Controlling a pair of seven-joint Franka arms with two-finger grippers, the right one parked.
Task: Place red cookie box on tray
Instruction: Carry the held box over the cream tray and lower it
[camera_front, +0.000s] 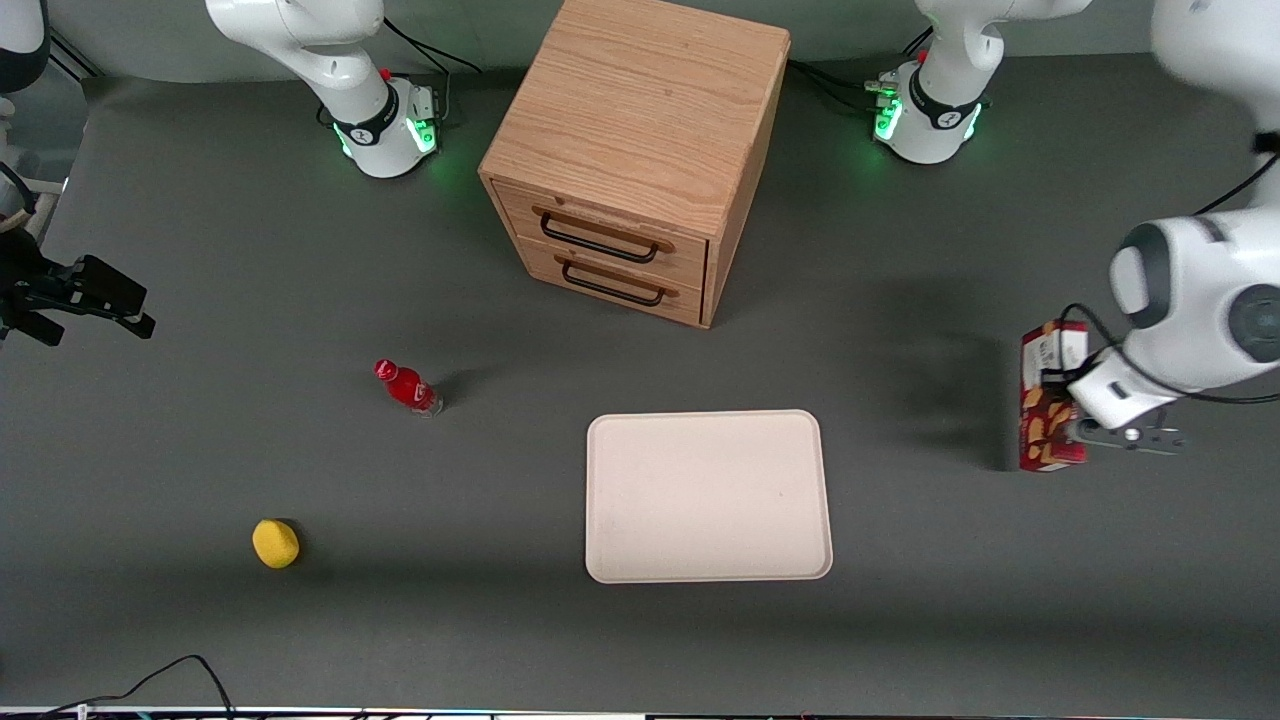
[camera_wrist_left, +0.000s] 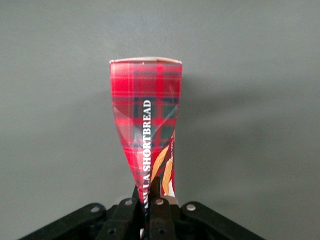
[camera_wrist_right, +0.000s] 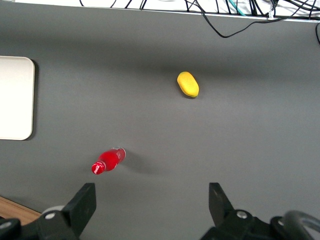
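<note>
At the right edge of the front view, the gripper (camera_front: 1085, 425) pinches the red cookie box (camera_front: 1043, 395), partly hidden by the arm, well apart from the tray (camera_front: 707, 495) at centre.

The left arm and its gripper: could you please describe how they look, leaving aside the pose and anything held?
The left arm has glossy white rounded shells with dark grey joint rings. A thin black cable loops along its wrist. Its base is white with a black band and glowing green lights. The gripper, beside the red cookie box, has a white body with grey metal parts; the wrist view shows black fingers.
</note>
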